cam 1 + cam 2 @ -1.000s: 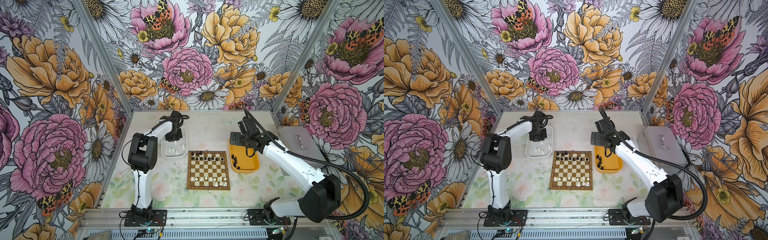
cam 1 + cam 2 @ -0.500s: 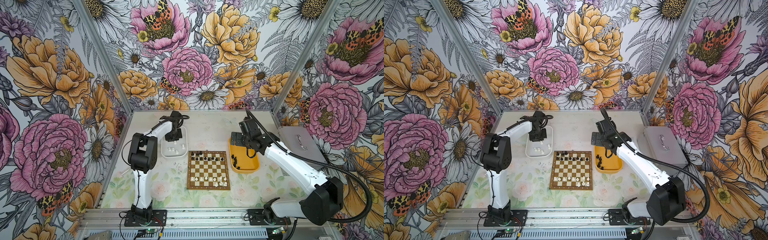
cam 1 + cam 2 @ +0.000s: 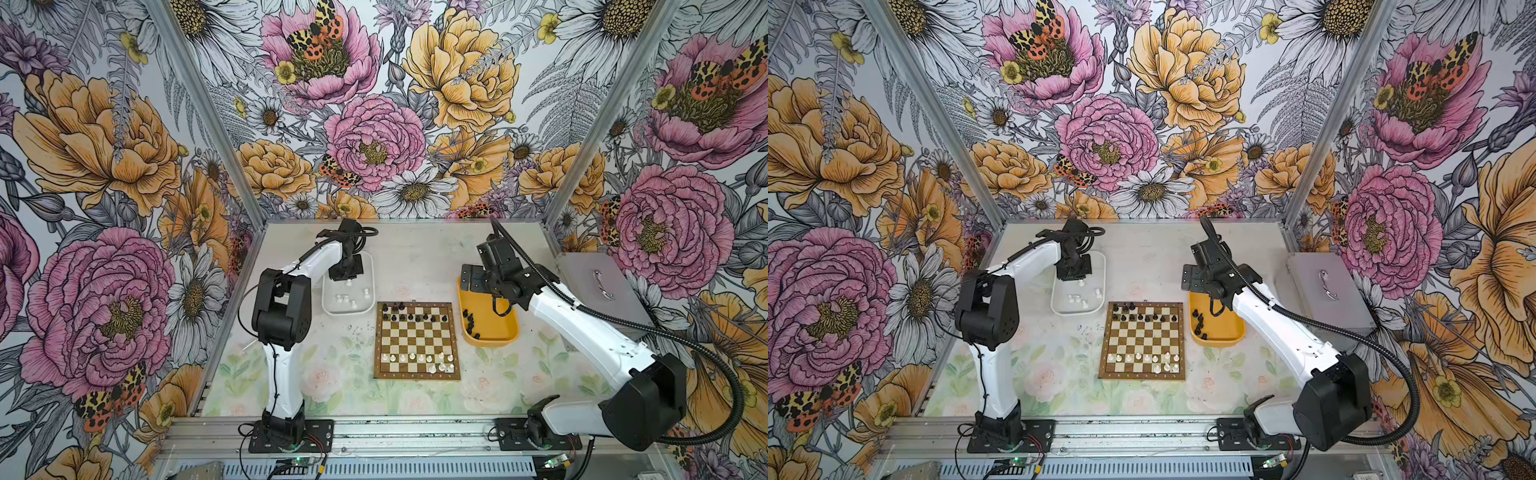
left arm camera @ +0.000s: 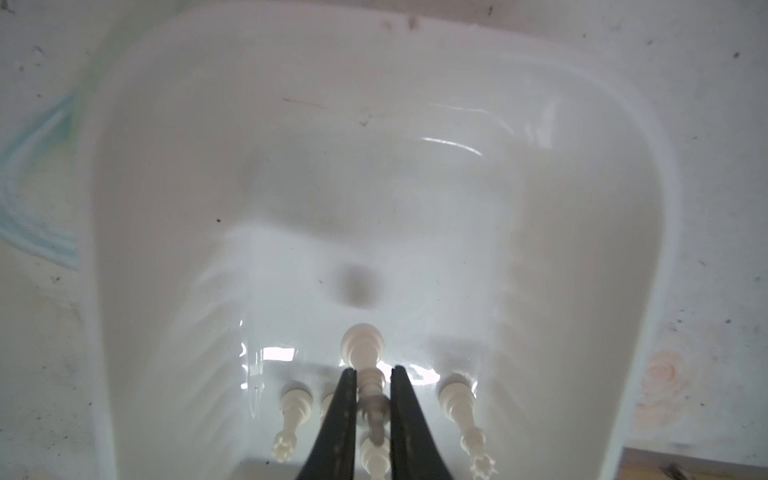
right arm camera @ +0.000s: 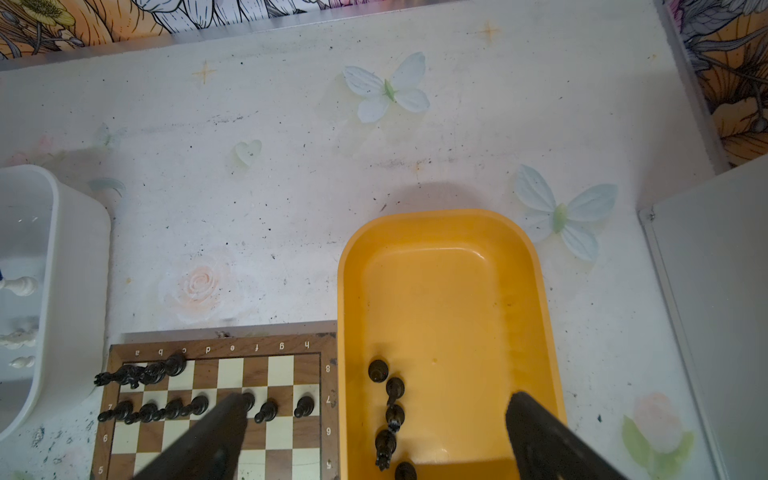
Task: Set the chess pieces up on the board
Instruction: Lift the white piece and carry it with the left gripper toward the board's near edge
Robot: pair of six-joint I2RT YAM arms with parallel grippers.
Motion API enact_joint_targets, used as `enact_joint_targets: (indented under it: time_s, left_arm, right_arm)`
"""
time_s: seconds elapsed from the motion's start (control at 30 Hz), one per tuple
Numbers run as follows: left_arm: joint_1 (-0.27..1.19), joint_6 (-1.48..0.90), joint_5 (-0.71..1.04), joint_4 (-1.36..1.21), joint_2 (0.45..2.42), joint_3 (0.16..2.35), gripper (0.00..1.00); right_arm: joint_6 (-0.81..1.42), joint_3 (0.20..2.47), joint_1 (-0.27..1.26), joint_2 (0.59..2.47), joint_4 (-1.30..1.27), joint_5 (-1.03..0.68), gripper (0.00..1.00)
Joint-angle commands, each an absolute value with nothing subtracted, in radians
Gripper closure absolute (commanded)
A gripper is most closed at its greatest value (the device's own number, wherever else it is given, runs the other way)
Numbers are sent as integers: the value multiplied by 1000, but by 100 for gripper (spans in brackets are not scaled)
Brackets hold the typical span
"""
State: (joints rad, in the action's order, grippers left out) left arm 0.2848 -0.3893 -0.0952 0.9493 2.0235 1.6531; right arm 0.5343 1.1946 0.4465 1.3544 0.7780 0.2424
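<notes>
The board [image 3: 417,336] lies mid-table in both top views, with black chess pieces [image 3: 415,318] on its two far rows and white chess pieces [image 3: 419,358] on its near rows. My left gripper [image 4: 372,374] is down in the white tray [image 3: 348,312], shut on a white piece [image 4: 360,345] that hangs between its fingers. Several other white pieces [image 4: 457,403] lie beside it. My right gripper [image 5: 378,401] hangs open above the yellow tray [image 5: 457,224], where several black pieces [image 5: 392,415] lie along the side toward the board [image 5: 266,436].
A grey metal box [image 3: 602,286] with a handle stands at the right edge of the table. The white tray sits left of the board's far corner and the yellow tray [image 3: 490,343] touches its right side. Floral walls close in three sides.
The right arm has shifted very slightly over the yellow tray. The left gripper has begun to rise in the white tray, its fingers now tight round the white piece.
</notes>
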Motion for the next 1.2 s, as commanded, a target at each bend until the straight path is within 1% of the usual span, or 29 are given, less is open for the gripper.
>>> enact_joint_targets:
  time_s: [0.0, 0.3, 0.5, 0.77, 0.97, 1.17]
  left_arm:
    - [276, -365, -94, 970, 1942, 1686, 89]
    - [308, -379, -68, 991, 1812, 1691, 90]
    - [401, -439, -84, 991, 1689, 1659, 90]
    - [573, -588, -180, 991, 1519, 1553, 90]
    - [732, -753, -292, 992, 1394, 1424, 90]
    - [923, -926, -367, 994, 1321, 1312, 90]
  right_arm:
    - [536, 1241, 460, 1342, 782, 269, 0]
    - [530, 1246, 486, 1311, 806, 303, 0]
    - [518, 1223, 491, 1264, 822, 301, 0]
    - [506, 1173, 491, 1197, 837, 248, 0]
    - [518, 1118, 491, 1051, 907, 204, 0]
    - [517, 1086, 491, 923, 1028, 208, 0]
